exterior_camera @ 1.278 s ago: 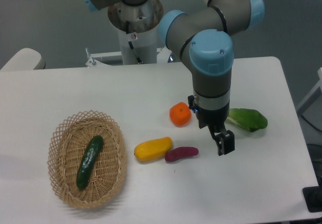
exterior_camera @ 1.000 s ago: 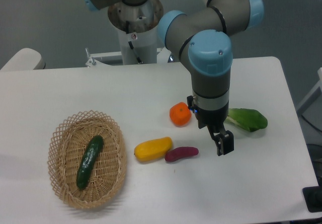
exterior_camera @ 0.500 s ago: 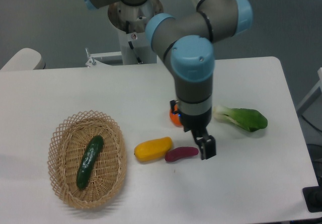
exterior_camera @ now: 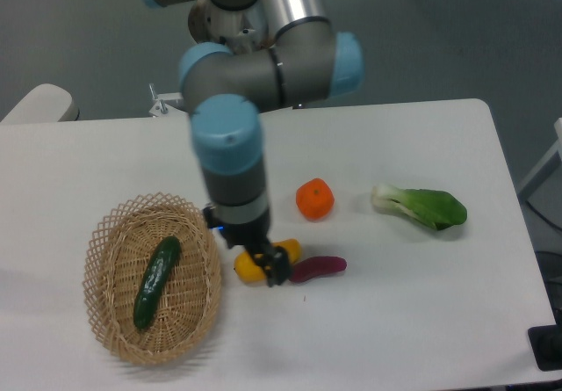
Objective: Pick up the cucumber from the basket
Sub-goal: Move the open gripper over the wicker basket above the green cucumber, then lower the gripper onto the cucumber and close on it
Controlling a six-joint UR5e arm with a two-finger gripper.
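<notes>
Cucumber [exterior_camera: 156,282] lying in basket [exterior_camera: 107,233]; hand [exterior_camera: 274,266] over yellow veg [exterior_camera: 247,268], open.

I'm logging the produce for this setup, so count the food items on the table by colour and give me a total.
Green: 2, the cucumber in the basket and the bok choy
Orange: 1, the round orange fruit
Yellow: 1, the yellow vegetable, partly behind the gripper
Purple: 1, the purple piece
Total: 5
</notes>
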